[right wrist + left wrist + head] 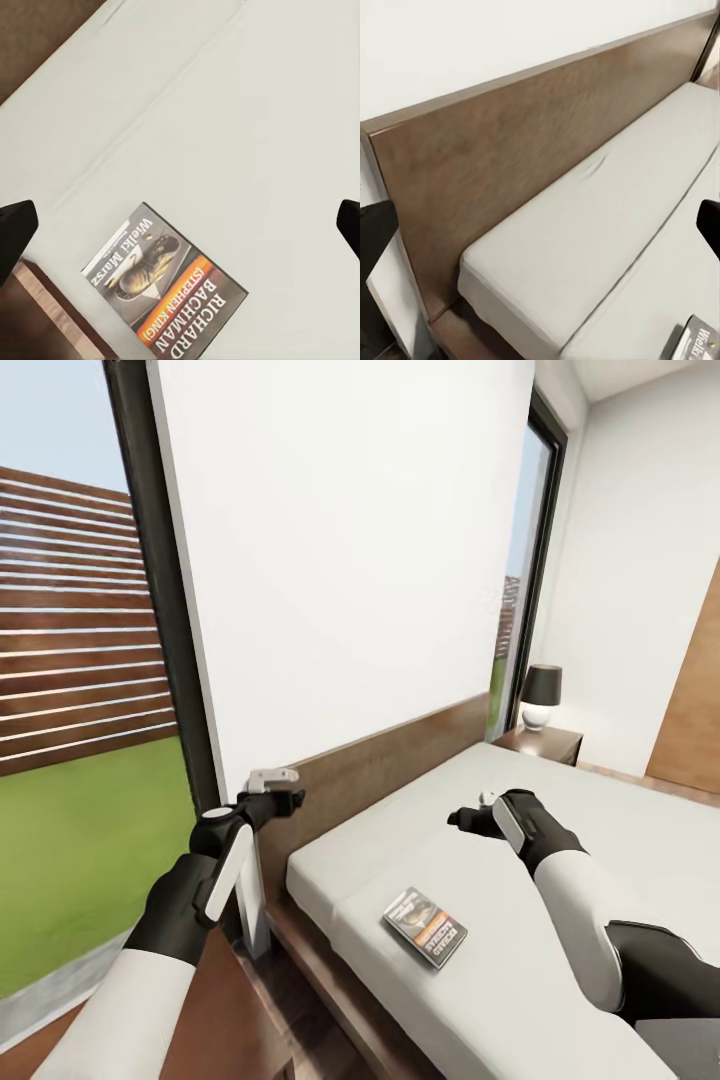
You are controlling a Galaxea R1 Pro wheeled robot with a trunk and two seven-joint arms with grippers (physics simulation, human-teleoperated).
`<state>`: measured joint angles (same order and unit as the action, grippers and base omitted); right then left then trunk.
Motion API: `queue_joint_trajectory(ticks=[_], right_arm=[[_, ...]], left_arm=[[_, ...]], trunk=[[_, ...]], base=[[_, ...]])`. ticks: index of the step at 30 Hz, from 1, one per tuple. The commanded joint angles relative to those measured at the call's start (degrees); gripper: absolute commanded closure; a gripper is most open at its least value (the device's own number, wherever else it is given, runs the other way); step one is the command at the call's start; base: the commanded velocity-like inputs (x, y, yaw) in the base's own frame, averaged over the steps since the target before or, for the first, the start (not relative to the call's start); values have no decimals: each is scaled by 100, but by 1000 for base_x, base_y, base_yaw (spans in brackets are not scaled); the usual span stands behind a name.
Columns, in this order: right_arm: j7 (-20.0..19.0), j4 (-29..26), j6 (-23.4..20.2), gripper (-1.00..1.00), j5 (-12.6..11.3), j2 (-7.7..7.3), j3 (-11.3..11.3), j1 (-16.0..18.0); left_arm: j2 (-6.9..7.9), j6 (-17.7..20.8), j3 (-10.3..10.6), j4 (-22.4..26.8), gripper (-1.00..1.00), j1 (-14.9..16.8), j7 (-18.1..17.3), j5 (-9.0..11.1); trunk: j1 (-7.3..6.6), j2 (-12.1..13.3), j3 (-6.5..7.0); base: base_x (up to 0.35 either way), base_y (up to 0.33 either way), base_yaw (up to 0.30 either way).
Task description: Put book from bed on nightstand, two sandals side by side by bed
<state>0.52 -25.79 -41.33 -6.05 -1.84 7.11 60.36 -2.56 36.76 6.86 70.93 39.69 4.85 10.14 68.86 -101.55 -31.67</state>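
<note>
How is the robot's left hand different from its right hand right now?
The left gripper hangs beside the bed, by the headboard's end; the right gripper hovers over the grey mattress. The right gripper's wrist view looks down on the book between its spread fingertips, so it is open; the left gripper is open too. The right gripper is nearer the book than the left gripper. Both are dark with white arms, and neither touches the book.

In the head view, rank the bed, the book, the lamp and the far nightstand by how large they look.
1. The bed, by far the largest.
2. The book.
3-4. The lamp and the nightstand under it look about alike; no ranking. Both stand farther from the camera, so their true size against the book is unsure.
</note>
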Motion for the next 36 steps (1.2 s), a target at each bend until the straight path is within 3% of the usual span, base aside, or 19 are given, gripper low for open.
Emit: queue_joint_trajectory(ticks=[1,8,29,35,36], right_arm=[[5,-10,-20,-100,-26,70,17,2],[-6,-9,-23,-100,-33,199,24,2],[-17,-4,-11,-100,-50,199,38,1],[-16,-1,28,-100,-520,195,44,-4],[-13,4,116,-100,-682,194,44,-5]], left_arm=[[-2,25,7,25,-100,4,47,59],[-1,16,18,184,-100,2,26,58],[10,14,24,422,-100,-40,-2,58],[10,10,25,421,-100,-41,-2,60],[10,9,22,421,-100,-41,-2,62]], trunk=[[-23,38,12],[-177,319,99],[-177,319,-96],[-177,319,-152],[-177,319,-161]], base=[[0,0,0],[0,0,0],[0,0,0],[0,0,0],[0,0,0]])
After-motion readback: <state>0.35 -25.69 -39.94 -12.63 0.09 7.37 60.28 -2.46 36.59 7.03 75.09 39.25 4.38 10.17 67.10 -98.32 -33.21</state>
